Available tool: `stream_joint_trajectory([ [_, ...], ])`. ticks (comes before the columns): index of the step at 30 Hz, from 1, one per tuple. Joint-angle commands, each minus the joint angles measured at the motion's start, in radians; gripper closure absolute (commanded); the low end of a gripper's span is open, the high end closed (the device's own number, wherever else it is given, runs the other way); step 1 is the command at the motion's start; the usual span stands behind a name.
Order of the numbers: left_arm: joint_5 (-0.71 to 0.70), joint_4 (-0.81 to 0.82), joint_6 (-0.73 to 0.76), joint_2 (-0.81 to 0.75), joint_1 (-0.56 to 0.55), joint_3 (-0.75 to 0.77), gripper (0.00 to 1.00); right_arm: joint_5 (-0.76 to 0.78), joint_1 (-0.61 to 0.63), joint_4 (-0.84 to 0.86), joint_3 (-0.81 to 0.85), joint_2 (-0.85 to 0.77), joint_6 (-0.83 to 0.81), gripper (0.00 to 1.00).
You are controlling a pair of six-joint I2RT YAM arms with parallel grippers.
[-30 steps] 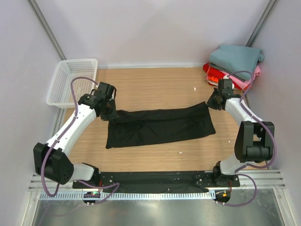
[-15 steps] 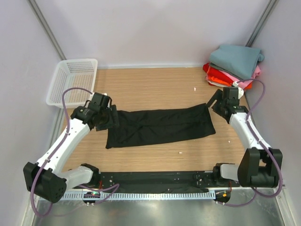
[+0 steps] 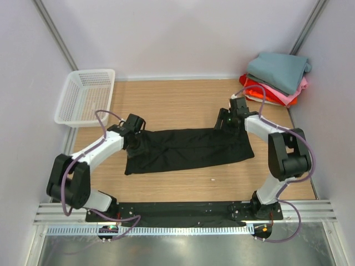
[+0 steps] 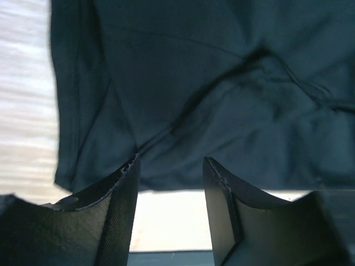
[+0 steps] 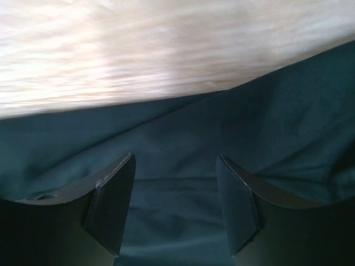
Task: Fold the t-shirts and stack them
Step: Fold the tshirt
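Observation:
A plain black t-shirt (image 3: 188, 148), folded into a long strip, lies flat across the middle of the table. My left gripper (image 3: 136, 145) hovers at its left end, open; in the left wrist view the left gripper (image 4: 171, 163) has bare table between its fingers and the black cloth (image 4: 222, 88) just beyond the tips. My right gripper (image 3: 224, 123) is over the strip's far right edge, open; in the right wrist view the right gripper (image 5: 176, 160) has only black cloth (image 5: 177, 221) under it. Folded t-shirts are stacked at the back right: teal-grey (image 3: 279, 69), pink (image 3: 289, 96), red-orange (image 3: 256, 88).
A white mesh basket (image 3: 86, 94) stands at the back left corner. Walls close in on the table at the left, back and right. Two small white specks (image 3: 212, 179) lie on the wood.
Both grippers went from shut to open. The left one moved down onto the shirt's left end; the right one swung left along the shirt's far edge. The shirt lies as before.

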Motion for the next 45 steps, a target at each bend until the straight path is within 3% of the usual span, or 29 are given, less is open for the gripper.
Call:
stream_joint_trajectory([
  [1, -0.002, 0.104, -0.029, 0.100, -0.010, 0.008, 0.51, 0.001, 0.020, -0.022, 0.063, 0.085, -0.039, 0.34],
  [6, -0.028, 0.148, -0.037, 0.218, -0.015, 0.031, 0.54, 0.024, 0.065, -0.027, -0.004, 0.103, -0.017, 0.35],
  [11, -0.069, 0.147, -0.014, 0.400, -0.013, 0.142, 0.57, 0.064, 0.176, -0.063, -0.148, 0.014, 0.062, 0.35],
  [17, -0.123, 0.041, 0.044, 0.675, 0.010, 0.535, 0.59, 0.000, 0.353, -0.079, -0.340, -0.161, 0.271, 0.35],
  [21, -0.082, -0.160, 0.122, 1.042, 0.016, 1.216, 0.59, -0.156, 0.638, 0.044, -0.301, -0.235, 0.443, 0.34],
  [22, -0.012, -0.228, 0.167, 1.112, 0.013, 1.351, 0.57, -0.156, 0.680, 0.027, -0.261, -0.236, 0.447, 0.33],
  [23, 0.033, -0.252, 0.185, 1.166, 0.011, 1.592, 0.55, -0.144, 0.704, -0.038, -0.174, -0.241, 0.437, 0.31],
  [26, 0.146, -0.284, 0.202, 1.258, 0.008, 1.823, 0.40, 0.000, 0.728, -0.186, -0.033, -0.295, 0.377, 0.27],
  [28, 0.168, -0.161, 0.204, 1.123, 0.008, 1.712, 0.26, 0.154, 0.712, -0.313, 0.028, -0.328, 0.340, 0.24],
  [29, 0.194, -0.099, 0.210, 1.053, 0.010, 1.540, 0.22, 0.184, 0.697, -0.353, 0.083, -0.331, 0.308, 0.23],
  [30, 0.199, -0.049, 0.214, 1.000, 0.010, 1.473, 0.18, 0.198, 0.683, -0.394, 0.104, -0.335, 0.291, 0.21],
  [32, 0.210, 0.006, 0.237, 0.889, 0.008, 1.394, 0.11, 0.196, 0.643, -0.380, 0.135, -0.342, 0.250, 0.20],
  [34, 0.196, -0.063, 0.250, 0.853, 0.011, 1.412, 0.07, 0.196, 0.596, -0.370, 0.151, -0.332, 0.233, 0.20],
  [37, 0.116, -0.212, 0.265, 0.809, 0.020, 1.473, 0.07, 0.183, 0.538, -0.340, 0.180, -0.293, 0.211, 0.20],
  [40, 0.059, -0.272, 0.261, 0.697, 0.030, 1.379, 0.09, 0.156, 0.482, -0.285, 0.186, -0.267, 0.193, 0.20],
  [45, 0.099, -0.189, 0.219, 0.336, 0.023, 0.888, 0.11, 0.178, 0.473, -0.275, 0.183, -0.247, 0.177, 0.20],
])
